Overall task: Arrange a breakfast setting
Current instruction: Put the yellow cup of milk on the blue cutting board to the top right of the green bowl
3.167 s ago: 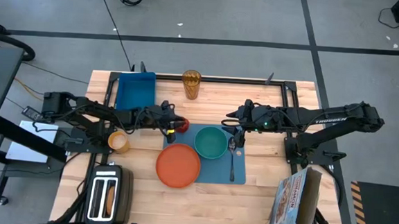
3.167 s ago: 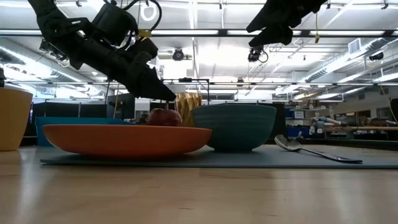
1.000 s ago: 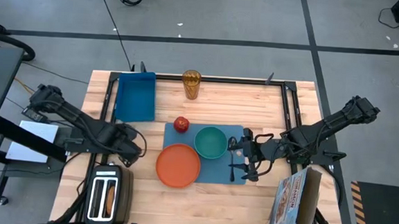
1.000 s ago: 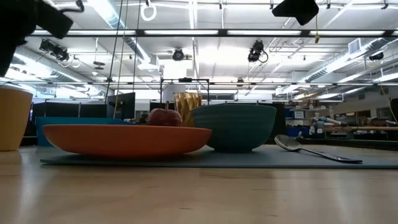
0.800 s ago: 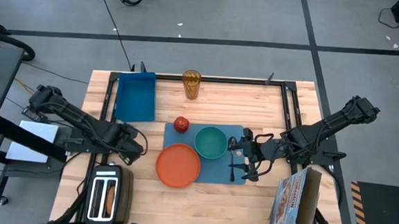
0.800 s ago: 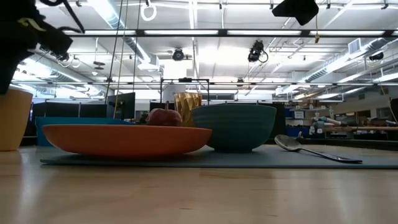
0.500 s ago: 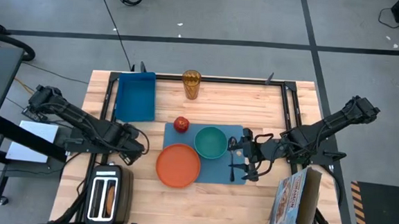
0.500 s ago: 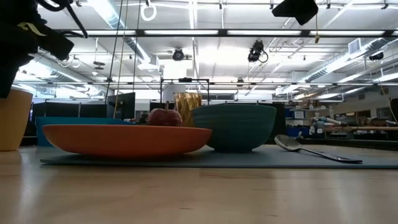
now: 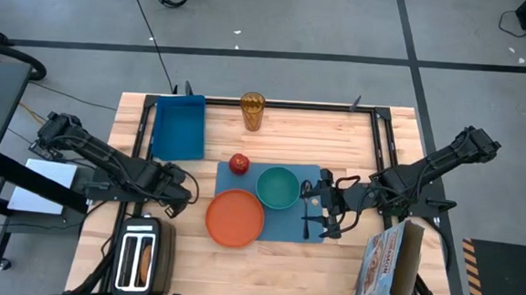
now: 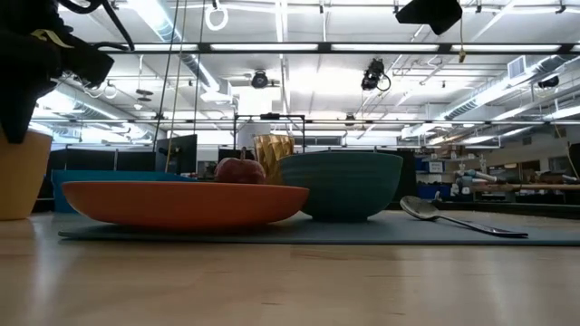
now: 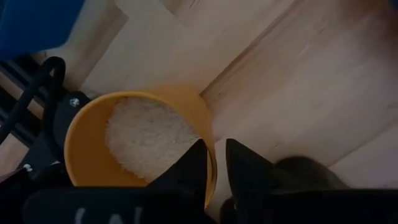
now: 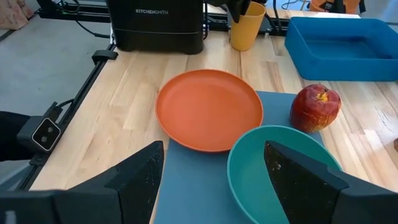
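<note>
Straddling the cup's (image 11: 140,149) rim, left gripper (image 11: 214,165) nearly together; toaster (image 9: 143,257) near.

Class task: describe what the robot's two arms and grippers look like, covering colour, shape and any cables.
Both arms are black, jointed and slim. The left gripper has two dark tapered fingers; the right gripper has broad, flat dark fingers. Thin black cables run along the arms.

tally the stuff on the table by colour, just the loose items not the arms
orange: 2, plate and cup
blue: 2, placemat and bin
teal: 1, bowl
red: 1, apple
amber: 1, tumbler
silver or metal: 2, toaster and spoon
printed cardboard: 1, box
total: 10
</note>
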`<move>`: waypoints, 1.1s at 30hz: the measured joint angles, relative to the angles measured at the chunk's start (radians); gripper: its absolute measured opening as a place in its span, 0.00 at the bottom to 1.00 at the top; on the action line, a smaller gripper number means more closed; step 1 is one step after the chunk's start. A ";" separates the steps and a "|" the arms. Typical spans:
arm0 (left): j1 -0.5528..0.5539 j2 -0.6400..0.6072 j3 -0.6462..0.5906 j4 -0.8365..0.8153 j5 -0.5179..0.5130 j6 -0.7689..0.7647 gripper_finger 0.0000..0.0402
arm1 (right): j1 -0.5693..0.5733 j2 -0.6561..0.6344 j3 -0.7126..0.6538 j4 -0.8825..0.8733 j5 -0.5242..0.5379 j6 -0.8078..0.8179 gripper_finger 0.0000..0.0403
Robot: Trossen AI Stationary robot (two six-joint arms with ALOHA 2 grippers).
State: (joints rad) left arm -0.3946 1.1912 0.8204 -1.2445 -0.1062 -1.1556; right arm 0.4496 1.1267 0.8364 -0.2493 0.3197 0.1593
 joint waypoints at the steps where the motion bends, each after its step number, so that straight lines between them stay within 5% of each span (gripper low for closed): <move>1: 0.000 0.000 0.000 -0.001 -0.002 0.000 0.16 | 0.000 0.000 0.000 0.000 -0.002 0.003 0.71; 13: 0.000 0.000 0.000 -0.026 -0.004 0.013 0.25 | 0.000 0.000 0.000 0.002 -0.033 0.057 0.71; 33: 0.001 -0.001 -0.049 0.028 0.025 0.115 0.12 | 0.000 0.000 0.000 0.040 -0.044 0.039 0.71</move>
State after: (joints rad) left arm -0.3935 1.1900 0.7715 -1.2163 -0.0811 -1.0405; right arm 0.4496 1.1263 0.8364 -0.2092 0.2761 0.1981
